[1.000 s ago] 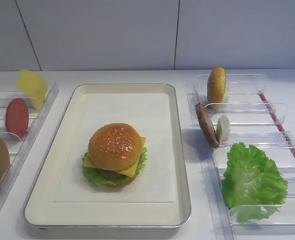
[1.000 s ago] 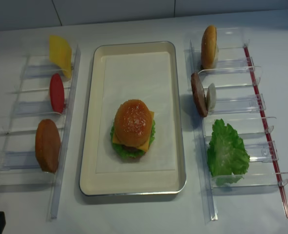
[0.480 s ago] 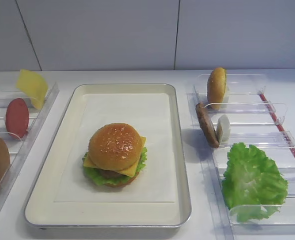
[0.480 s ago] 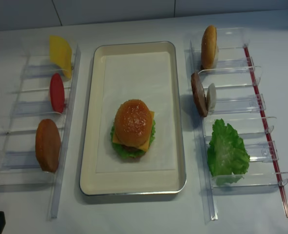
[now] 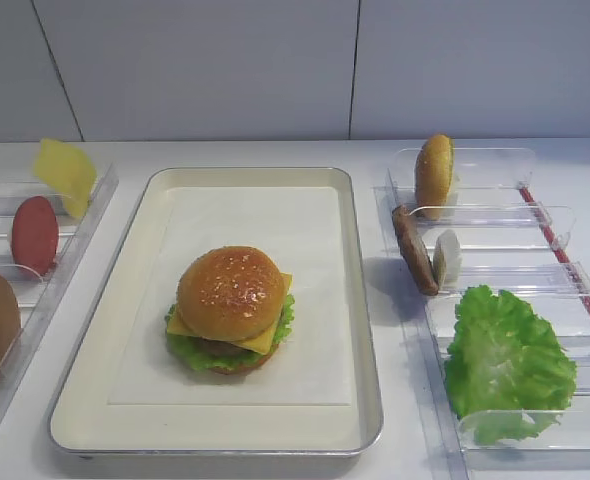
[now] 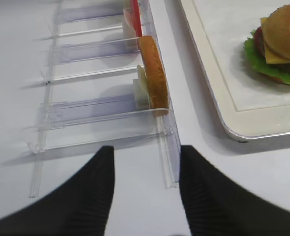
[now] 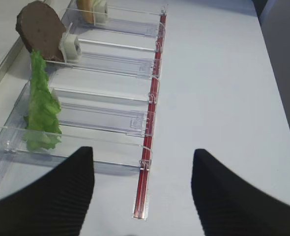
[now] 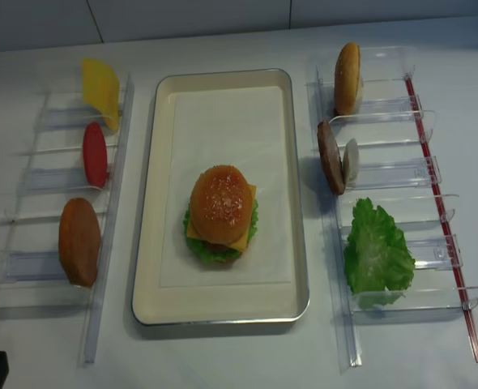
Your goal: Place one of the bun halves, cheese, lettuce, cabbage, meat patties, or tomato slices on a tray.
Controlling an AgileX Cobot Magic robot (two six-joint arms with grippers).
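Nearest you, both grippers hang low over the white worktop (image 5: pixel 275 155), each seen clearly only from its own wrist camera. Your right gripper (image 7: pixel 142 196) has its fingers spread wide with nothing between them, just short of the near end of the right-hand clear rack (image 8: pixel 401 174). Your left gripper (image 6: pixel 146 191) is spread and empty too, at the near end of the left-hand rack (image 8: pixel 61 211).

A little further on, the lettuce (image 8: pixel 375 253) leans in the right rack's nearest slot, and a spare bun half (image 8: pixel 78 241) stands on edge in the left rack's nearest slot.

Between the racks lies the tray (image 8: pixel 146 267) with its paper liner. On it sits an assembled stack, set toward the near half: the seeded bun top (image 8: pixel 220 203) on a cheese slice (image 5: pixel 265 335), green leaf and a patty beneath.

Further back, a meat patty (image 8: pixel 330 156) leans in the right rack and a tomato slice (image 8: pixel 94 154) stands in the left.

At the far end you have another bun half (image 8: pixel 347 78) on the right and a loose cheese square (image 8: pixel 100 93) on the left.
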